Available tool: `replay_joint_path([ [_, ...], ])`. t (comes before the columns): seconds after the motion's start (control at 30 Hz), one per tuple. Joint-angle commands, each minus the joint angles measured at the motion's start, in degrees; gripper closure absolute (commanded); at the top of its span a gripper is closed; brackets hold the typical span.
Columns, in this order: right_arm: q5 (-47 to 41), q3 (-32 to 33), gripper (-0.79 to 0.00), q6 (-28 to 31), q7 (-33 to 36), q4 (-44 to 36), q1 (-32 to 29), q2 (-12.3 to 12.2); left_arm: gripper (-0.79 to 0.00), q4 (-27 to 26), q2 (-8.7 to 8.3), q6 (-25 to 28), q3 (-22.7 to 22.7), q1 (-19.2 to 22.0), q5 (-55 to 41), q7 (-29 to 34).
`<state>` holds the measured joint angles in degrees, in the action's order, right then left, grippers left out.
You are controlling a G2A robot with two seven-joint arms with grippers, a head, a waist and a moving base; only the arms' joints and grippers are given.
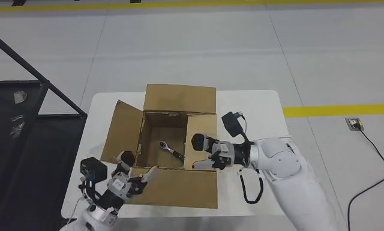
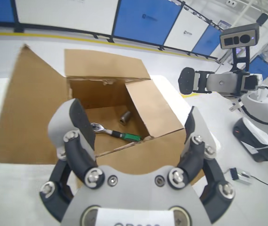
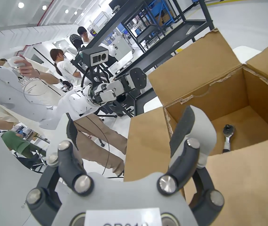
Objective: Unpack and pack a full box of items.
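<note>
An open cardboard box [image 1: 180, 99] stands in the middle of the white table [image 1: 258, 105], its right flap leaning inward. On its floor lie a ratchet wrench [image 1: 171, 149] with a green handle [image 2: 130, 137] and a small metal socket [image 2: 125, 118]. The wrench head [image 3: 228, 134] shows over the box rim in the right wrist view. My left gripper [image 1: 137, 171] [image 2: 136, 123] hangs open at the box's near left corner, holding nothing. My right gripper [image 1: 202, 153] [image 3: 129, 128] is open and empty above the right flap.
A black metal rack [image 1: 24, 111] stands left of the table. A black cable loop [image 1: 249, 192] hangs from the right arm. The near flap [image 1: 180, 189] ends just short of the table's front edge. The table is bare behind and to the right of the box.
</note>
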<state>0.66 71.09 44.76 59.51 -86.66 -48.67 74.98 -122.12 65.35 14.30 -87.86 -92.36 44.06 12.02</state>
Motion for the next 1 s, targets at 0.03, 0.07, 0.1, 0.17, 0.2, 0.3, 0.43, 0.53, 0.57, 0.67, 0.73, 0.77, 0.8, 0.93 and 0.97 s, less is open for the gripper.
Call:
replay_joint_path([
  [0.03, 0.04, 1.82, -0.785, -0.72, 0.47, -1.26, -1.63, -0.54, -0.785, 2.02, 0.11, -0.3, 2.35, 3.99, -5.19, 5.47],
  [0.07, 0.04, 1.82, -0.785, -0.72, 0.47, -1.26, -1.63, -0.54, -0.785, 2.02, 0.11, -0.3, 2.35, 3.99, -5.19, 5.47],
  [0.1, 0.04, 1.82, -0.785, -0.72, 0.47, -1.26, -1.63, -0.54, -0.785, 2.02, 0.11, -0.3, 2.35, 3.99, -5.19, 5.47],
  [0.17, 0.04, 1.82, -0.785, -0.72, 0.47, -1.26, -1.63, -0.54, -0.785, 2.02, 0.11, -0.3, 2.35, 3.99, -5.19, 5.47],
  [0.2, 0.04, 1.82, -0.785, -0.72, 0.47, -1.26, -1.63, -0.54, -0.785, 2.02, 0.11, -0.3, 2.35, 3.99, -5.19, 5.47],
  [0.3, -0.53, 2.04, -0.785, -1.0, -1.1, -1.24, -2.14, -0.55, -0.785, 2.23, 0.11, -0.67, 2.45, 3.95, -4.97, 5.7],
  [0.43, -6.08, 3.83, -0.785, 3.11, -3.43, -0.42, -3.15, -1.06, -0.785, 5.82, 0.26, -2.45, 4.71, 9.1, -11.32, 12.97],
  [0.53, -9.32, 5.48, -0.785, 4.27, -4.26, -1.23, -4.23, -1.95, -0.785, 11.13, 0.49, -4.3, 7.24, 16.56, -19.19, 21.44],
  [0.57, -10.26, 6.01, -0.785, 4.46, -4.44, -1.73, -4.78, -2.33, -0.785, 13.21, 0.59, -4.11, 8.38, 19.17, -22.85, 25.02],
  [0.67, -12.95, 7.63, -0.785, 4.75, -4.74, -3.0, -6.53, -3.62, -0.785, 20.82, 0.93, -4.83, 10.97, 27.06, -31.24, 33.14],
  [0.73, -14.29, 8.56, -0.785, 4.92, -4.9, -3.71, -7.66, -4.5, -0.785, 24.92, 1.23, -5.46, 13.29, 31.21, -31.42, 34.83],
  [0.77, -14.81, 8.89, -0.785, 4.98, -4.96, -4.06, -8.23, -4.92, -0.785, 26.87, 1.42, -5.14, 14.7, 32.88, -32.27, 36.16],
  [0.8, -15.41, 9.2, -0.785, 5.08, -5.06, -4.37, -8.74, -5.32, -0.785, 29.11, 1.62, -5.46, 15.57, 34.5, -32.62, 36.02],
  [0.93, -17.59, 9.67, -0.785, 4.87, -4.86, -4.81, -10.16, -6.75, -0.785, 36.41, 2.63, -5.0, 19.72, 38.71, -35.35, 34.96],
  [0.97, -17.69, 9.8, -0.785, 4.77, -4.75, -4.79, -10.37, -7.05, -0.785, 38.16, 2.82, -4.68, 20.45, 39.57, -35.58, 34.66],
])
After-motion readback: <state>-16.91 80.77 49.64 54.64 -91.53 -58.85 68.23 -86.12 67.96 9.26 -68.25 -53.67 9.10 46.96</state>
